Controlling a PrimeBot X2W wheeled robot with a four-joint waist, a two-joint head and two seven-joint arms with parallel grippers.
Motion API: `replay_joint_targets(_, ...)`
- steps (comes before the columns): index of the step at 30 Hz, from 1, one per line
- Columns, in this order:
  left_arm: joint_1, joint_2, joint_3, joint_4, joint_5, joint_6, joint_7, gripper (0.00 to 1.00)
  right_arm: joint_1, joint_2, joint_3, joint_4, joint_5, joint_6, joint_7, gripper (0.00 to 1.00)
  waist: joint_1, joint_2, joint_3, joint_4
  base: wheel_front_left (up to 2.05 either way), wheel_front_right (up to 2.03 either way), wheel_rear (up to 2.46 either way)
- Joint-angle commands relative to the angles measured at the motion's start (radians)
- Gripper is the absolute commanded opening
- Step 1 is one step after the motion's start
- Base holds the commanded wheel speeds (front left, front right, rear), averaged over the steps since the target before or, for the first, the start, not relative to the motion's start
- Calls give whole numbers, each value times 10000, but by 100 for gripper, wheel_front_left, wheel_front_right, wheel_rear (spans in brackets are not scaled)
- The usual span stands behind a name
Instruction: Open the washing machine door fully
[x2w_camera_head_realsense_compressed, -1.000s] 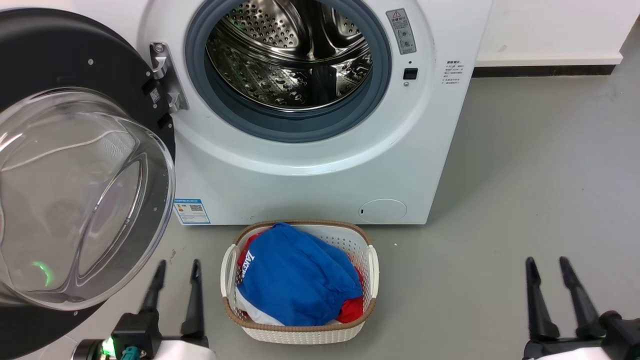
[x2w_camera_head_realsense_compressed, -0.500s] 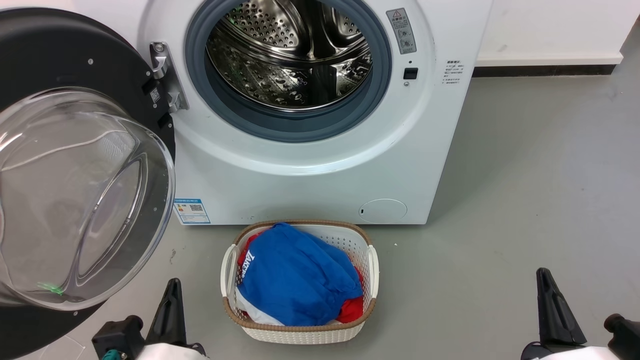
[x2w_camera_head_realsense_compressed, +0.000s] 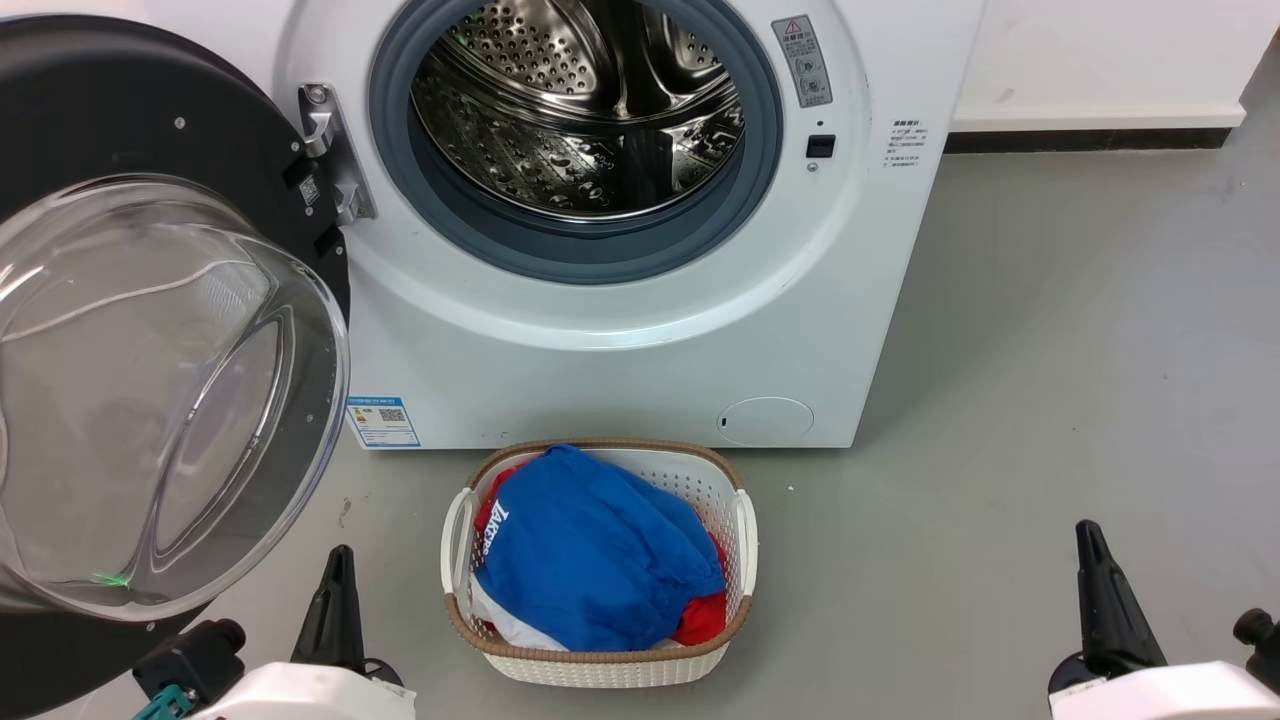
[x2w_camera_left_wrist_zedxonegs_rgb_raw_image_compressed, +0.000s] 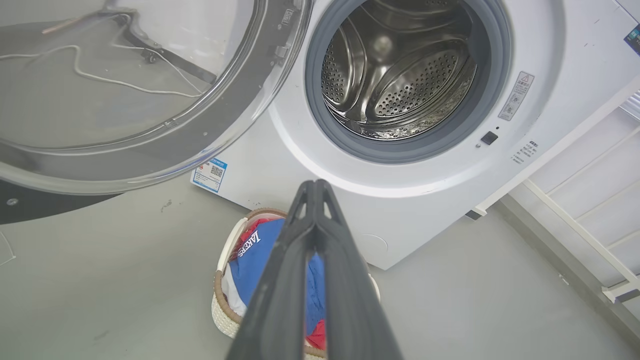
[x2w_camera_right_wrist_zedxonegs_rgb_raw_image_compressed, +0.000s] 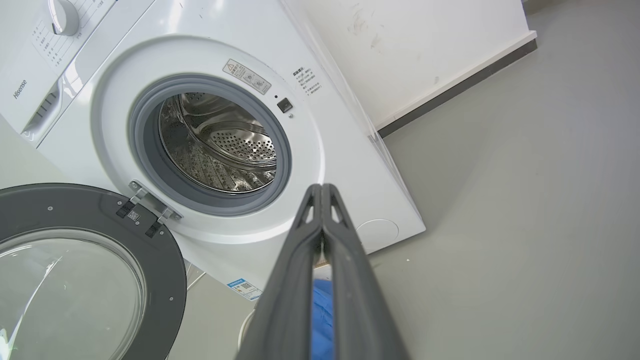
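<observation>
White washing machine (x2w_camera_head_realsense_compressed: 620, 330) dead ahead on grey floor (x2w_camera_head_realsense_compressed: 1050, 350), mouth uncovered, steel drum (x2w_camera_head_realsense_compressed: 580, 110) bare inside its grey rubber ring (x2w_camera_head_realsense_compressed: 560, 255).

Round door (x2w_camera_head_realsense_compressed: 120, 110) swung out on the hinge (x2w_camera_head_realsense_compressed: 330, 150) to the robot's left of the opening, black rim and bulging glass bowl (x2w_camera_head_realsense_compressed: 150, 400) facing the head camera, well clear of the mouth. No shift in it over the last second: same place, same angle. Judged fully open, or close to the hinge's limit.

Change confined to the arms. A second ago, both pairs of fingers spread, pointing up the head view. Now drawn together: left gripper (x2w_camera_head_realsense_compressed: 338, 575) a single dark spike low beside the glass bowl, apart from it; right gripper (x2w_camera_head_realsense_compressed: 1097, 565) likewise, low at the far right over bare floor. Borne out from the wrists: fingers (x2w_camera_left_wrist_zedxonegs_rgb_raw_image_compressed: 280, 290) pressed flat against each other, clamped on nothing, on both arms. Reads as arms parked after the pull, task probably complete.

Around: white woven basket (x2w_camera_head_realsense_compressed: 600, 668) on the floor just in front of the machine, heaped with blue cloth (x2w_camera_head_realsense_compressed: 590, 550) over red, clear of the door's arc. Blue label (x2w_camera_head_realsense_compressed: 383, 422) at the machine's lower left, small round flap (x2w_camera_head_realsense_compressed: 765, 421) at lower right. Space behind the door cut off at the view's left edge, so no telling about obstacles there.
</observation>
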Motion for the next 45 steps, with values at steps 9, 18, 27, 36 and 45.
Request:
replay_joint_targets(9,-429,7,99,-6,-1647,-139,394,0,-539,-136,9,106,1593,0,331,0,0,0,5,-4,0,0,0)
replay_joint_targets(18,-588,7,168,83,-2931,-218,710,0,-745,-159,-3,297,2822,-1,617,0,0,0,10,-9,0,0,0)
replay_joint_targets(27,-738,6,231,174,-4105,-288,990,0,-938,-171,-26,481,3933,-1,885,0,0,0,15,-13,0,0,0)
replay_joint_targets(36,-869,6,284,249,-5183,-349,1251,0,-1118,-176,-58,643,4947,-1,1135,0,0,0,20,-17,0,0,0)
replay_joint_targets(45,-969,6,329,323,-6169,-428,1497,0,-1292,-173,-95,799,5871,-1,1385,0,0,0,25,-22,0,0,0)
